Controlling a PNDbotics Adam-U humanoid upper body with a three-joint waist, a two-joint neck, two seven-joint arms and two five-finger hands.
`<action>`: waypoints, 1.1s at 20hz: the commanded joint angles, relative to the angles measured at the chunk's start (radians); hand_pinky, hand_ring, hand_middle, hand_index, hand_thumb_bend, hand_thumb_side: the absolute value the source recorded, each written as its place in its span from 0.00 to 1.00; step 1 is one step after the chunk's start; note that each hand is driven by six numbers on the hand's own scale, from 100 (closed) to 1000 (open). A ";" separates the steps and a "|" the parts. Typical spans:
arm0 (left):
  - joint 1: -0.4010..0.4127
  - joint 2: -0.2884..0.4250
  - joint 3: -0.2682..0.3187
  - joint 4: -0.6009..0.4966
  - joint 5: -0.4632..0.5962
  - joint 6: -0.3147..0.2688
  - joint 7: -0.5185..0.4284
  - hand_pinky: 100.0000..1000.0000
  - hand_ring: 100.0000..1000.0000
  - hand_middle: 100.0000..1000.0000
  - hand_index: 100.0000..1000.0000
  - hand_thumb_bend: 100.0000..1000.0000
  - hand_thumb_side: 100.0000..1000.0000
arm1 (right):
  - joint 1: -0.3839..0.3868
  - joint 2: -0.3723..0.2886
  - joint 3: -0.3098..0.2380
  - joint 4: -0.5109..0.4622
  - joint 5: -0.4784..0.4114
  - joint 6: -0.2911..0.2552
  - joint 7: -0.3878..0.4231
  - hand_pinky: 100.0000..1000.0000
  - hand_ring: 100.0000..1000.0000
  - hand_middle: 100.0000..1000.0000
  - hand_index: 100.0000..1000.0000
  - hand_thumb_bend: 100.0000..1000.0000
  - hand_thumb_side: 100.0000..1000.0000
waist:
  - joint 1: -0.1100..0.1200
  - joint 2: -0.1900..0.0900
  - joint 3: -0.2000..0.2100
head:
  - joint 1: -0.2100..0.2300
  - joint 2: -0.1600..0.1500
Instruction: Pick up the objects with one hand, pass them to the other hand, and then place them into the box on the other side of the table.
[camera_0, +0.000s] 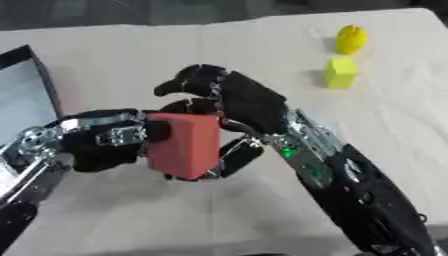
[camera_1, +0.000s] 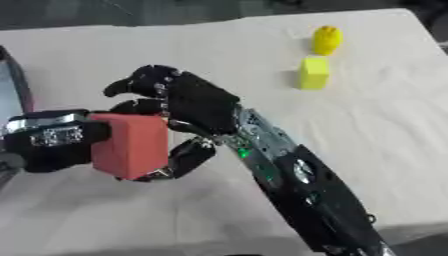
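Note:
A red block hangs above the table's middle left, between both hands. My left hand comes in from the left, and its fingers clasp the block's left side. From the lower right, my right hand reaches the block's right side; its fingers curl round the block's top and bottom edges, and one finger sticks up above it. A yellow block and a rounded yellow object lie on the table at the far right, away from both hands.
A dark-rimmed box stands at the left edge, only partly in view. A pale cloth covers the table, whose far edge runs along the top. My right forearm crosses the lower right.

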 joint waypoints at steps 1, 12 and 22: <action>-0.027 -0.015 0.024 -0.048 -0.022 0.001 0.017 0.95 0.42 0.30 0.66 0.00 0.55 | 0.004 0.013 0.036 0.030 0.127 0.030 0.029 0.75 0.70 0.76 0.98 0.57 0.57 | 0.002 -0.015 0.000 | 0.003 -0.002; 0.013 -0.003 0.060 -0.012 -0.075 -0.026 0.047 0.95 0.42 0.30 0.66 0.00 0.55 | 0.021 0.011 0.023 0.039 0.087 0.105 0.007 0.75 0.66 0.73 0.96 0.61 0.60 | 0.000 -0.014 0.002 | 0.007 -0.002; 0.056 0.019 0.101 -0.034 -0.080 -0.044 0.067 0.95 0.42 0.29 0.66 0.00 0.54 | 0.055 0.018 -0.002 0.050 0.080 0.190 -0.033 0.75 0.64 0.71 0.93 0.63 0.59 | -0.001 -0.013 0.002 | 0.010 -0.002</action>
